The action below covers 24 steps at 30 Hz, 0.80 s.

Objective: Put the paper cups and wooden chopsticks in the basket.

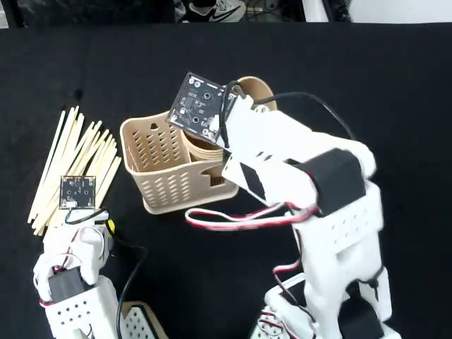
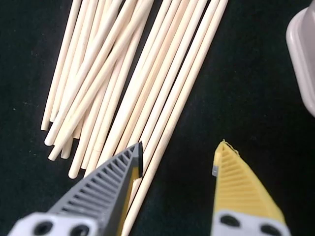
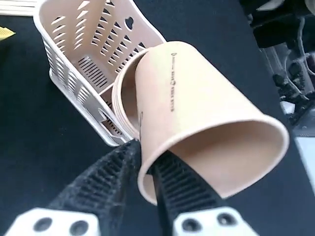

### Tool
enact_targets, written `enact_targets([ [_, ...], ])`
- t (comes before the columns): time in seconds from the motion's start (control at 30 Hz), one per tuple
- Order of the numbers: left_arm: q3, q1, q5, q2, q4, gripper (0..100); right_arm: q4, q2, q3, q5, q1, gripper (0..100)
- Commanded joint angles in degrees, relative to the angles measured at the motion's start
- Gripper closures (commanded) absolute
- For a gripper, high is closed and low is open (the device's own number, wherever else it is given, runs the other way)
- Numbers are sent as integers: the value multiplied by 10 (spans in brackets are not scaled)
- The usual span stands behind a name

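Left: pale wooden chopsticks [image 1: 70, 159] fan across the black counter [image 1: 395, 85], long axes running away from your left end effector [image 2: 180, 144], which is partly open and empty over their near ends. Centre: beige slotted plastic basket [image 1: 159, 169]. Right end effector [image 3: 145, 160] pinches the brown paper cup [image 3: 197, 123] by its rim. The cup is tilted, base toward the basket, so line it up w/ the stacked cups [image 3: 120, 98] before release.

Chopsticks [image 1: 70, 166] on table [image 1: 353, 85], L of basket [image 1: 152, 176]; stacked cups [image 1: 201, 150] in basket; another cup [image 3: 197, 123] tilted over its R rim.
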Motion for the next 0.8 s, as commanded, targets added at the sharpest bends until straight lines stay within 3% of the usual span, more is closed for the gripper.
enact_targets([
  [0.0,3,-6,-4,-4,2,755,16,-38,-46,-4,12,967],
  [0.33,3,-6,-4,-4,2,755,-12,-46,8,-4,11,822],
  [0.57,3,-6,-4,-4,2,755,-76,-46,15,-56,11,815],
  [0.77,3,-6,-4,-4,2,755,-185,-45,55,-124,-71,815],
])
